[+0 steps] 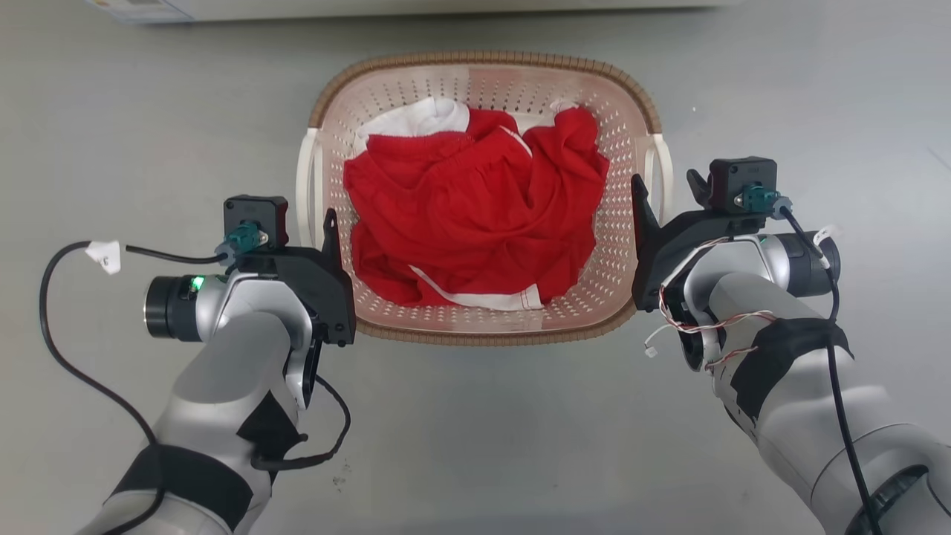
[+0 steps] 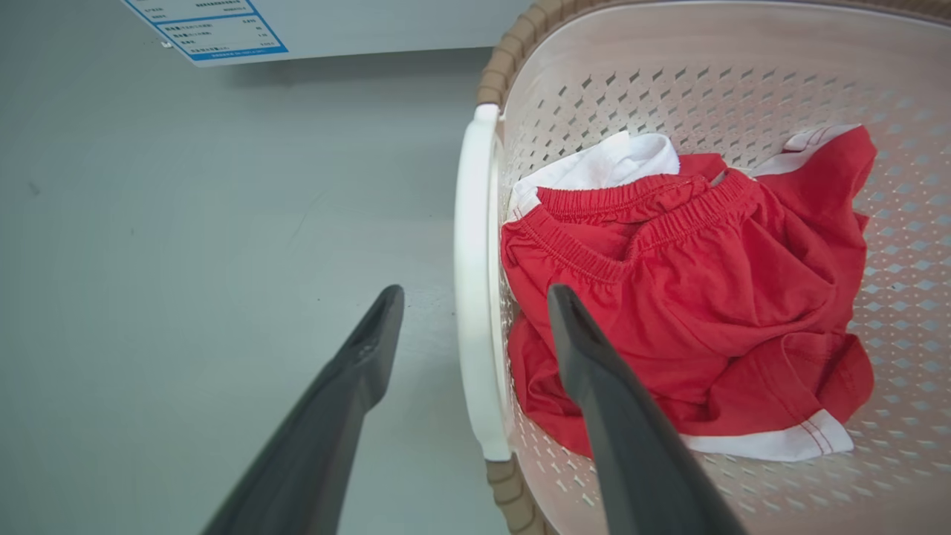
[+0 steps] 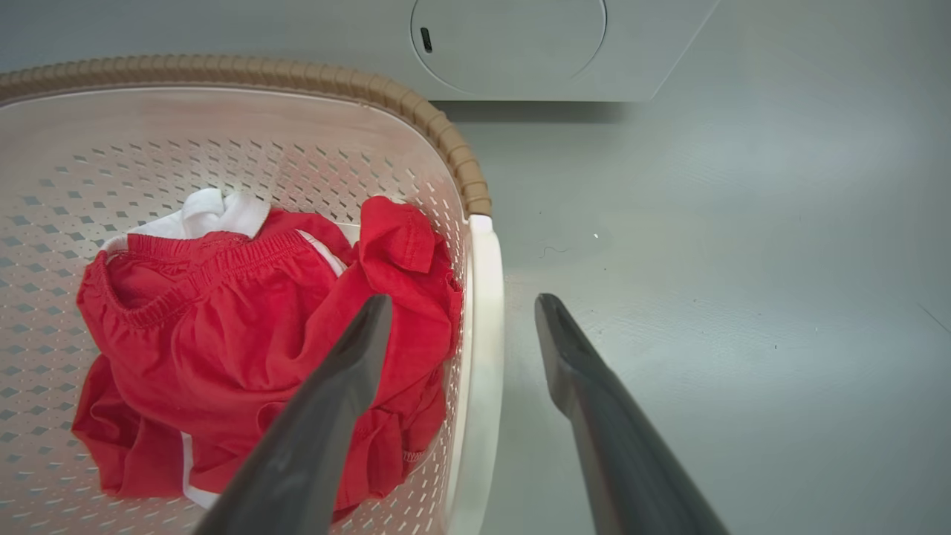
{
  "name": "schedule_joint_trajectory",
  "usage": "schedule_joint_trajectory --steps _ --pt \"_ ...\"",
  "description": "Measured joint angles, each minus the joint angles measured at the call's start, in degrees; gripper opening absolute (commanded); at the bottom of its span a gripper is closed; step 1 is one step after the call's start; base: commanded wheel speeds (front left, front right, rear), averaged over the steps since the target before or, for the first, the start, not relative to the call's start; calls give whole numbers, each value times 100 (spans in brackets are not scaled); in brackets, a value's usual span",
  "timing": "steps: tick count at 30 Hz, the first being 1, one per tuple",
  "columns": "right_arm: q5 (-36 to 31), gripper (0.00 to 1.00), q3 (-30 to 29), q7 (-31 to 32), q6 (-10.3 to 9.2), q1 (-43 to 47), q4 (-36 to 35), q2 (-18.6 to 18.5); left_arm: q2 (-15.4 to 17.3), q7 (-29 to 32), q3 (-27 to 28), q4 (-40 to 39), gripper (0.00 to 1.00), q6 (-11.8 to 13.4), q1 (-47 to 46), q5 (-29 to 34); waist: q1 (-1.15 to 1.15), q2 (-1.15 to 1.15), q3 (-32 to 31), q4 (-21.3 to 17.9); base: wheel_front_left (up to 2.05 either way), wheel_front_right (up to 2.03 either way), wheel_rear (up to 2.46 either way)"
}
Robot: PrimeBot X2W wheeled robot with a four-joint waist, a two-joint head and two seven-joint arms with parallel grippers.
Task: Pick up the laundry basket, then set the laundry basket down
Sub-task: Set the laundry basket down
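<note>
1. The laundry basket (image 1: 483, 58) stands upright on the grey floor (image 1: 148, 111), in the middle of the head view, with one tool at each of its short sides.
2. A black cable (image 1: 52, 327) loops off the left forearm over the floor, left of the basket and apart from it.
3. Inside the basket lies a crumpled heap of red clothes (image 1: 475, 215) with white trim. A white garment (image 1: 416, 119) shows at the heap's far left. The heap sits below the brown rim.
4. Beyond the basket, at the far edge of the floor, stands a white washer (image 3: 520, 44). It carries a blue-bordered label (image 2: 204, 26) towards the left and a round door (image 3: 509, 33) towards the right. A strip of floor separates it from the basket.
5. The left tool (image 2: 475, 293) is spread wide and grips nothing. Its fingers straddle the white left handle (image 2: 469, 223): the outer one over the floor, the inner one inside the wall, above the red clothes. I cannot tell whether either finger touches the handle.
6. The right tool (image 3: 462, 301) is likewise spread wide and empty. It straddles the white right handle (image 3: 483, 334), with the inner finger over the red clothes and the outer one over the floor. Here too I cannot tell whether it touches the handle.
</note>
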Motion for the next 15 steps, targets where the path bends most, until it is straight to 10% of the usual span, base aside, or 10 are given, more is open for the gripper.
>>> schedule_joint_trajectory --steps 15 --pt "-51 100 -89 -148 53 509 -152 3 130 -246 182 -99 100 -248 563 -58 0 0 -996 48 0 0 0"
